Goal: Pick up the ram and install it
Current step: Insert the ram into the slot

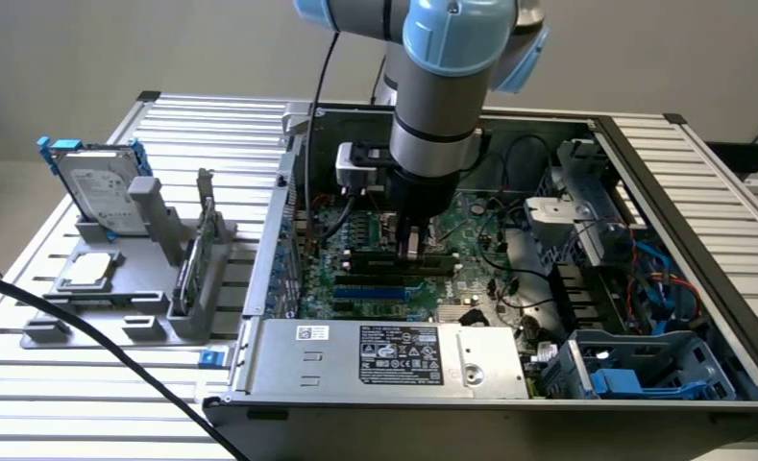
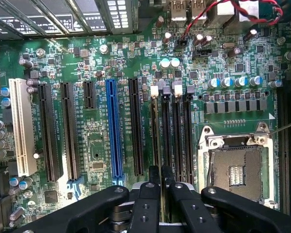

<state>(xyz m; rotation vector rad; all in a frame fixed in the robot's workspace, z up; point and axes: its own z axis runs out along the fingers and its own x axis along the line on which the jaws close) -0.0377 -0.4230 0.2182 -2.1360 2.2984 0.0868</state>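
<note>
The robot arm reaches down into the open black computer case point(image 1: 686, 288) on the slatted metal worktop point(image 1: 84, 384). Its black pincer point(image 2: 160, 179) hangs low over the green motherboard point(image 2: 97, 141), right above the row of black memory slots point(image 2: 172, 136) between the blue expansion slot point(image 2: 114, 131) and the silver processor socket point(image 2: 235, 167). The fingers point(image 2: 148, 194) stand narrowly apart with a thin gap between them. A long, thin dark memory stick point(image 2: 157, 141) sits upright in the slot beneath them; the fingers grip it. Outside the case, a silver hard drive point(image 1: 97, 192) with a blue frame rests in a grey holder point(image 1: 135, 317)
</note>
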